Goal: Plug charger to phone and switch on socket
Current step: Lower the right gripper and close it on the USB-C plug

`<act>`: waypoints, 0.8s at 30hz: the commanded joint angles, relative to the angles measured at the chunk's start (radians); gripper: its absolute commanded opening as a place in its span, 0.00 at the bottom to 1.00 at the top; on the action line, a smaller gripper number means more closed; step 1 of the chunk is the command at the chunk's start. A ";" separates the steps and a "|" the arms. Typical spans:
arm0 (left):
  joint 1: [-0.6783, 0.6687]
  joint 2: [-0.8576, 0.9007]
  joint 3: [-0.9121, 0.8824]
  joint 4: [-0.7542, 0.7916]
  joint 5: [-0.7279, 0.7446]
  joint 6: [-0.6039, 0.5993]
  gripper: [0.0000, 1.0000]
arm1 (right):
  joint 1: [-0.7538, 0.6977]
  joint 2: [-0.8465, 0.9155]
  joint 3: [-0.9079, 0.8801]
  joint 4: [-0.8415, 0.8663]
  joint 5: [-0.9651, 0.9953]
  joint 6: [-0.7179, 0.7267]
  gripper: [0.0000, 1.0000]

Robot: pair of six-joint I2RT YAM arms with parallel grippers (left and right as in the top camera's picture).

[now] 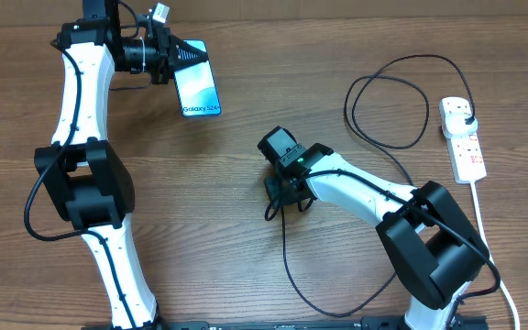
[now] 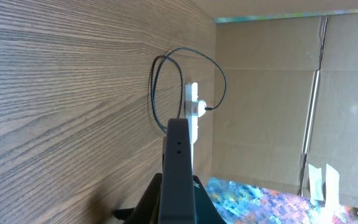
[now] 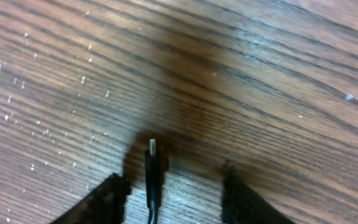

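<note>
1. The phone [image 1: 198,81] is held up above the back of the desk [image 1: 209,229], left of the middle. The left gripper [image 1: 176,57] is clamped on one end of it, and the lettered end points toward the desk's middle
2. The charger [image 3: 153,180] has its connector tip [image 3: 151,149] lying on the wood near the middle of the desk
3. The right gripper [image 3: 173,196] stands about half-wide over that connector. Its fingers [image 3: 104,202] sit one to each side, and neither visibly presses on it
4. From there the black cable loops across to the right edge, where its plug sits in the socket [image 1: 466,151]
5. The cable is likely light and limp, so it will not aim itself. The best hold is the stiff housing just behind the metal tip, leaving the tip bare
6. That housing is small and smooth and may twist between the pads if pinched off-centre
7. The phone is rigid, but its glass is slick and fragile, so it must be braced against the push of insertion
</note>
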 commanded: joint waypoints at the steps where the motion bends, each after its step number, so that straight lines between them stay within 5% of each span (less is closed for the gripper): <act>1: -0.014 -0.006 0.022 0.000 0.026 0.010 0.04 | 0.005 0.053 -0.012 -0.008 -0.010 0.001 0.46; 21: -0.014 -0.006 0.022 0.000 0.027 0.010 0.04 | 0.036 0.079 -0.012 -0.053 0.025 0.002 0.38; 24: -0.014 -0.006 0.022 0.000 0.028 0.010 0.04 | 0.047 0.079 -0.012 -0.057 0.035 0.002 0.31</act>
